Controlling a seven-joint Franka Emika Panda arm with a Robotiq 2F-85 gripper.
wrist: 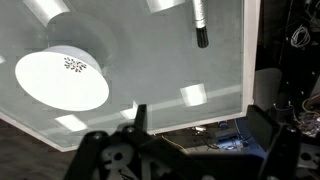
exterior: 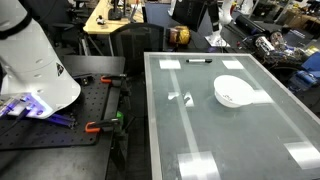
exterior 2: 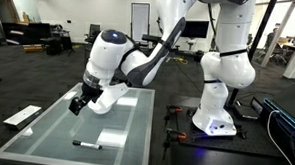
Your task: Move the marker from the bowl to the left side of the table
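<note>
The black marker (exterior: 198, 61) lies on the glossy grey-green table (exterior: 200, 130), outside the white bowl (exterior: 233, 91) and near one table edge. It also shows in an exterior view (exterior 2: 86, 145) and at the top of the wrist view (wrist: 199, 22). The bowl looks empty in the wrist view (wrist: 62, 80). In an exterior view it is partly hidden behind the arm (exterior 2: 109, 103). My gripper (exterior 2: 79, 103) hovers above the table near the bowl. Its fingers (wrist: 200, 130) are open with nothing between them, over the table's edge.
Orange-handled clamps (exterior: 100, 126) lie on the dark perforated bench (exterior: 60, 110) beside the table. The robot's white base (exterior: 30, 60) stands on that bench. Desks, chairs and cluttered shelves (exterior: 280, 50) lie beyond the table.
</note>
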